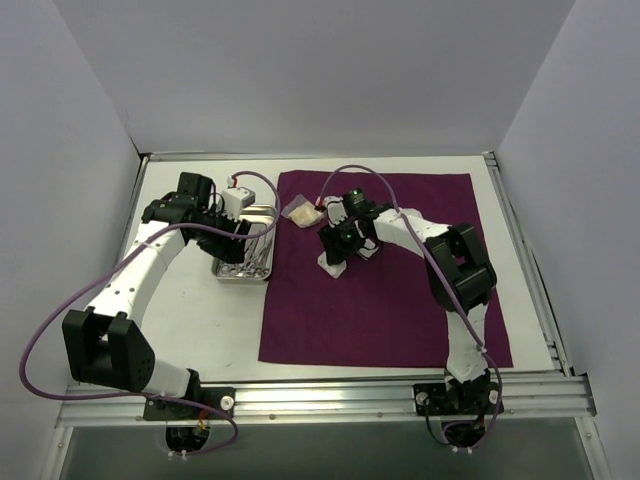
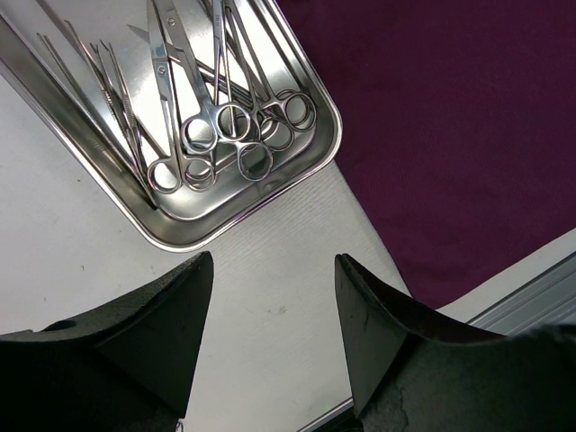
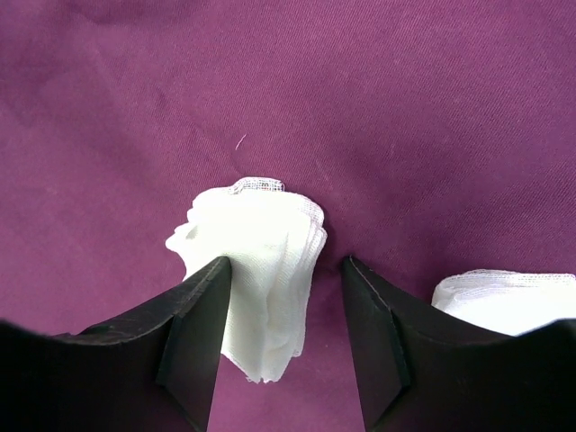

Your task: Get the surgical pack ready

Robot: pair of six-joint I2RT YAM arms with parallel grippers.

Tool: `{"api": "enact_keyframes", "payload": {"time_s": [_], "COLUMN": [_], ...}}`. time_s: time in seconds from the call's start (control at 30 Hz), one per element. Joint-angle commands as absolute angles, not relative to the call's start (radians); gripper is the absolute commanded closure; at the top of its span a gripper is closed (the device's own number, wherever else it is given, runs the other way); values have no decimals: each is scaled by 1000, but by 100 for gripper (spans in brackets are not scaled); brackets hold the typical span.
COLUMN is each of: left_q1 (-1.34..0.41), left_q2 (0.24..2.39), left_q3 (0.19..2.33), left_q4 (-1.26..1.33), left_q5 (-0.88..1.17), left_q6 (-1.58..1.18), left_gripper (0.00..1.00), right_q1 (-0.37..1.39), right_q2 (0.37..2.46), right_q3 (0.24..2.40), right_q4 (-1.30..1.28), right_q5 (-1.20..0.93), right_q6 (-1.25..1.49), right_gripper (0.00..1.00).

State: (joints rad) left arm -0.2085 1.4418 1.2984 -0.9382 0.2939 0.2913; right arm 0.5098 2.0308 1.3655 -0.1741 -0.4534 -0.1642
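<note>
Only the right wrist view shows the right gripper (image 3: 283, 263) half open astride a folded white gauze pad (image 3: 261, 234) on the purple cloth (image 3: 405, 108), one finger touching it. A second pad (image 3: 504, 297) lies beside. The left gripper (image 2: 274, 261) gapes wide over the table (image 2: 270, 306). Beyond it, the steel tray (image 2: 180, 229) holds scissors (image 2: 234, 121).

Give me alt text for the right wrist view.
A crumpled white gauze pad sits between the open right gripper's fingers on purple cloth, against one finger, clear of the other. A second pad shows at lower right.
</note>
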Motion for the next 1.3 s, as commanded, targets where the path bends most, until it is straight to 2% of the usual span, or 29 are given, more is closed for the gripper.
{"api": "enact_keyframes", "payload": {"time_s": [0.0, 0.17, 0.53, 0.67, 0.7, 0.8, 0.93, 1.27], "left_q1": [-212, -212, -213, -212, -212, -213, -212, -210], "left_q2": [1431, 1431, 1424, 1424, 1425, 1425, 1425, 1424], "left_q3": [1312, 1308, 1312, 1312, 1312, 1310, 1313, 1338], "left_q4": [-913, -910, -913, -911, -911, -911, -913, -920], "left_q5": [290, 291, 288, 290, 290, 290, 290, 242], "left_q6": [285, 287, 285, 287, 287, 287, 287, 275], "left_gripper": [34, 34, 34, 34, 34, 34, 34, 34], "right_q1": [546, 572, 583, 572, 574, 572, 572, 572], "right_q2": [2036, 1980, 2022, 2060, 2065, 2056, 2016, 1810], "right_q3": [1341, 1382, 1335, 1318, 1316, 1318, 1335, 1434], "right_q4": [-232, -284, -244, -230, -232, -233, -258, -272], "right_q5": [-385, -293, -350, -380, -391, -405, -416, -509], "right_q6": [-144, -158, -147, -146, -146, -146, -150, -71], "right_gripper": [52, 54, 57, 70, 77, 90, 99, 100]}}
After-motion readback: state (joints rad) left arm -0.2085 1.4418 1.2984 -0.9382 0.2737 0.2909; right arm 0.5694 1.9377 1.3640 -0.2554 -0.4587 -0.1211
